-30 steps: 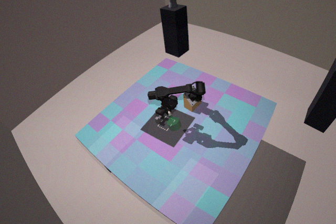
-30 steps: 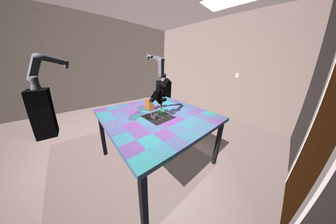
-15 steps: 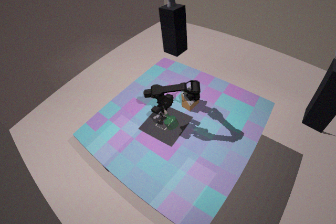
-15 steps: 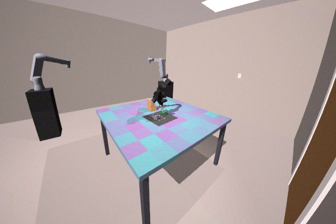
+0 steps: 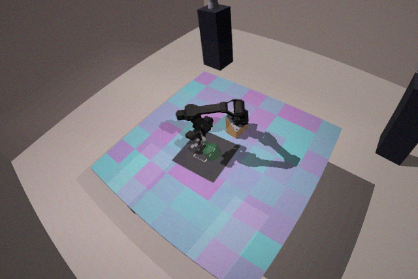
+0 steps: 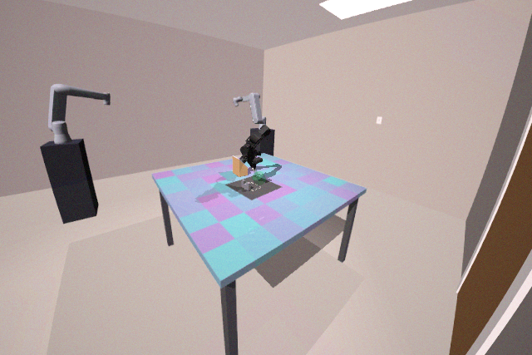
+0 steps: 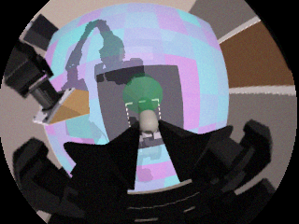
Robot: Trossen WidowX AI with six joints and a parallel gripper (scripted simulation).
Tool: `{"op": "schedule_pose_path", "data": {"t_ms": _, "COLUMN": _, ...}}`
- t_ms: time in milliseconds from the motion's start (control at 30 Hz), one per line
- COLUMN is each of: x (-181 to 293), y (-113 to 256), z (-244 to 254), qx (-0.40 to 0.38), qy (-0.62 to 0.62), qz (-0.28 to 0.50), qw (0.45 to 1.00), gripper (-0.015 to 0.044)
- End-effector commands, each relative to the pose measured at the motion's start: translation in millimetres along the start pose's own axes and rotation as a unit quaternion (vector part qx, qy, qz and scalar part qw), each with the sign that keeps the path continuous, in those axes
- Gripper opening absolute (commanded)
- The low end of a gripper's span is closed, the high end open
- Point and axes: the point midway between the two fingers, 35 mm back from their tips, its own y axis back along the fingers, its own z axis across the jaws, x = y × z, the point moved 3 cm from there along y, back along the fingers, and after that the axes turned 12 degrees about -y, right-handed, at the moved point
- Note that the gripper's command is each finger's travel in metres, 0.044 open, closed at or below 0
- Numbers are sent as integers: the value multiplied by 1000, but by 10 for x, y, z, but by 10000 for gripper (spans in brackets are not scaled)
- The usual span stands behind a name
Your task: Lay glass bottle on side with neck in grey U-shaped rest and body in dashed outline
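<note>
A: Gripper (image 5: 202, 138) (image 6: 253, 169) (image 7: 149, 128)?
B: Fingers clamped on bottle (image 5: 211, 151) (image 6: 258, 176) (image 7: 143, 93), at pale neck end.
A: Bottle pos. rel. to dark mat (image 5: 213, 172) (image 6: 252, 194) (image 7: 170, 89)?
B: Over mat, tilted, green body partly across dashed outline (image 5: 200, 160) (image 6: 257, 189) (image 7: 160, 110).
A: Grey rest (image 5: 193, 146) (image 6: 245, 185) (image 7: 150, 139)?
B: On mat, near neck. Orange block (image 5: 235, 131) (image 6: 238, 167) (image 7: 75, 107) just off mat.

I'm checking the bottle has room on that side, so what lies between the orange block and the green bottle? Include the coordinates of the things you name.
Between block (image 5: 237, 131) (image 6: 238, 167) (image 7: 77, 107) and bottle (image 5: 211, 152) (image 6: 258, 176) (image 7: 142, 90): patterned tabletop (image 5: 182, 225) (image 6: 258, 234) (image 7: 212, 79), then dark mat (image 5: 213, 172) (image 6: 253, 194) (image 7: 170, 89). Top and wrist views show this.
</note>
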Motion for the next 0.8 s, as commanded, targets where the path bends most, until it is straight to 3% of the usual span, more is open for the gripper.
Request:
{"op": "schedule_pose_path", "data": {"t_ms": 0, "x": 94, "y": -11, "z": -24, "qx": -1, "qy": 3, "qz": 3, "qw": 1000, "gripper": 105}}
{"op": "schedule_pose_path", "data": {"t_ms": 767, "x": 390, "y": -73, "z": -101, "qx": 4, "qy": -11, "qz": -8, "qw": 1000, "gripper": 105}}
